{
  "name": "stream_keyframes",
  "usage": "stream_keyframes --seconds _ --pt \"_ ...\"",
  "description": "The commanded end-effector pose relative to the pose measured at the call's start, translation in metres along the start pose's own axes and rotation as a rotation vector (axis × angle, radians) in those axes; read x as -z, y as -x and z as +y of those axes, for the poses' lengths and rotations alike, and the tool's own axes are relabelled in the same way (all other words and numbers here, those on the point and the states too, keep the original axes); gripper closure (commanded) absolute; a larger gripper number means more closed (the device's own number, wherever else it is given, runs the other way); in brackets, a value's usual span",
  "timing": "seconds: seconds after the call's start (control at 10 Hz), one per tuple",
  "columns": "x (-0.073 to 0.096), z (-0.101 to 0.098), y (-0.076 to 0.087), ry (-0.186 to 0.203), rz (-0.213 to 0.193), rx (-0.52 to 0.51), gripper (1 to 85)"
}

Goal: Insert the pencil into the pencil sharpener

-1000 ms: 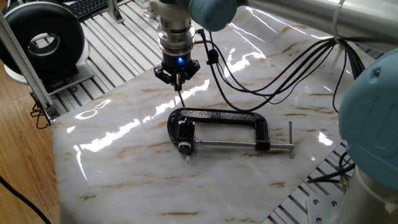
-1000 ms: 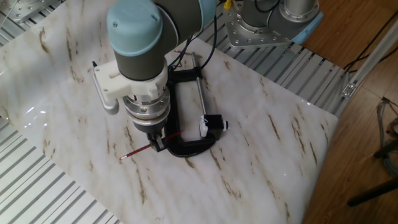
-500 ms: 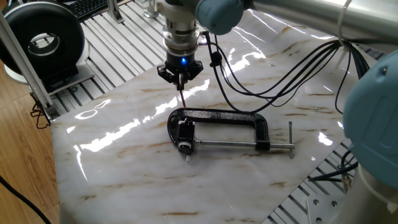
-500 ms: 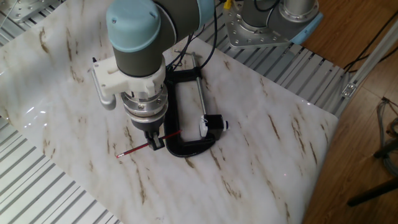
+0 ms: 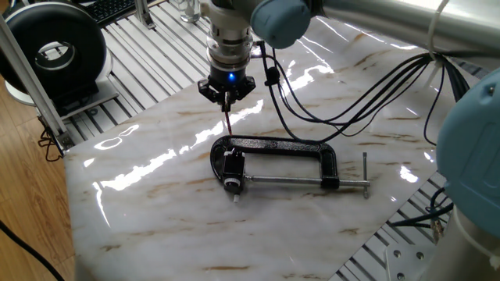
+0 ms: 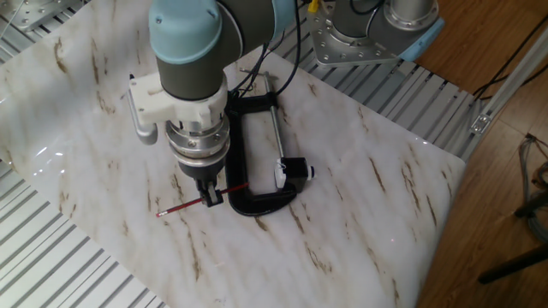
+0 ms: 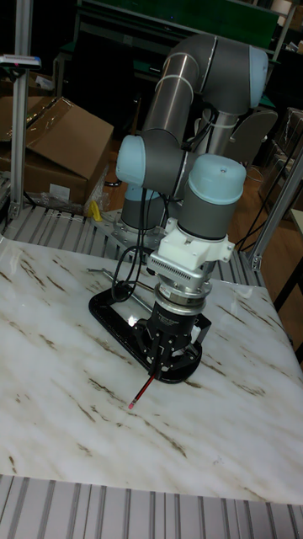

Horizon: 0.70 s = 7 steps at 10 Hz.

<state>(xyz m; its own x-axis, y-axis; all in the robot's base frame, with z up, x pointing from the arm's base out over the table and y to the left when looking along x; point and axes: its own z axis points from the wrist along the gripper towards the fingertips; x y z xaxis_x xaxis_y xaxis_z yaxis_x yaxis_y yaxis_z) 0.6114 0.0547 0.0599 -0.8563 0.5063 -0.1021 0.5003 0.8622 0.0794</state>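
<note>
the claw is clenched on the pencil, gripping the thin maroon stick partway along so that one end juts out toward the bench's ribbed side and the other points at the clamp. in the tall fixed view the pencil slants down from the claw, its reddish tip close to the marble; whether it touches cannot be told. the pencil sharpener (a small black block with a pale round end) sits inside the clamp's mouth against the screw rod, near the claw but apart from it, toward the middle of the bench.

in the tall fixed view the claw's body hides part of the pencil sharpener and part of the clamp. in one fixed view the pencil is only a faint dark line under the claw.

the bench is glossy white marble with brown veins, laid on ribbed aluminium. a black round device sits beyond one corner, a cardboard box behind.
</note>
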Motion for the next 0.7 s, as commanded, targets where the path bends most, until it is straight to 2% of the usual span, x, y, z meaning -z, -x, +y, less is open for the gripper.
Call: stream_keyframes --seconds 0.0,0.1,0.2,0.3,0.4,0.5,0.6 --pt "0.0 -0.008 -0.003 0.019 0.016 0.02 84.7" --pt "0.001 -0.015 -0.002 -0.002 0.013 0.014 84.7" --pt "0.002 -0.016 -0.003 -0.001 0.014 0.008 84.7" --pt "0.001 -0.02 0.004 0.004 -0.022 -0.013 84.7" --pt "0.001 -0.021 0.007 0.011 -0.038 -0.012 84.7" --pt "0.003 -0.024 0.004 0.013 -0.04 -0.014 84.7" --pt "0.004 -0.029 0.001 -0.004 -0.036 -0.012 84.7"
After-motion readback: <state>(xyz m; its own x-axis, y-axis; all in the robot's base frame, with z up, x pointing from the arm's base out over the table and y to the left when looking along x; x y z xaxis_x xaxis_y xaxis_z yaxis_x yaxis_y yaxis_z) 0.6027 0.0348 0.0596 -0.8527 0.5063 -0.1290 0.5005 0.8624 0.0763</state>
